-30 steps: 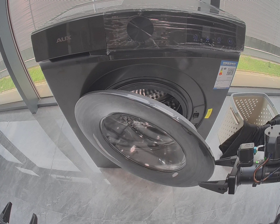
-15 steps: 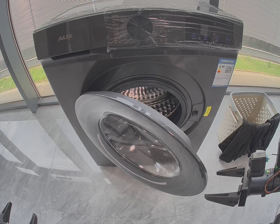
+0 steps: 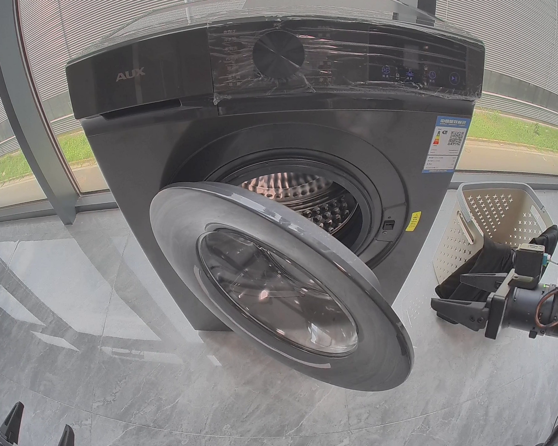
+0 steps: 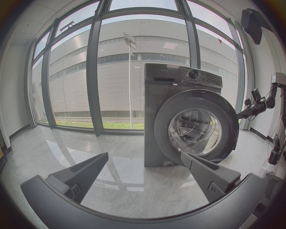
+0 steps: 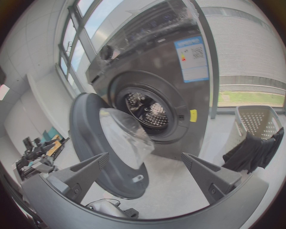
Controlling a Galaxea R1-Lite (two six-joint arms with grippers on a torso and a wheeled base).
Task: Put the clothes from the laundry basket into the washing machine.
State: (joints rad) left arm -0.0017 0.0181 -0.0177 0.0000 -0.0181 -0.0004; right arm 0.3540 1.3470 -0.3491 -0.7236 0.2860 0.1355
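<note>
- Head view: washer [image 3: 162, 152] with door [image 3: 387, 345] swung wide and drum [image 3: 302, 194] exposed. To its right, basket [image 3: 479, 211] on the floor [image 3: 112, 368], with dark clothes [image 3: 485, 261] draped over its near rim and down its front.
- Same view: right gripper [image 3: 449, 291] spread wide and empty, level with the clothes and just in front of them; contact hard to judge, probably none yet. Left gripper [image 3: 40, 423] low at the near left, well apart from washer and basket.
- Left wrist view: left pincer wide apart, nothing between the fingers, facing the washer and its door from across the floor.
- Right wrist view: fingers wide, gripping nothing; open drum ahead, basket and hanging clothes beside the washer.
- Step in hand, by judgement: still opening the door, the right gripper shifting to go back to its edge. Then, for the clothes, aim at the bunched fold on the rim rather than the loose hem. Close on thick fabric only, clear of the plastic rim. Lift high enough to free the trailing cloth from the basket and to pass the door's edge.
- Against half a second ago: right gripper higher and nearer the basket, off from the door's edge; door and clothes unmoved.
- Against a second ago: door wider, more drum showing.
</note>
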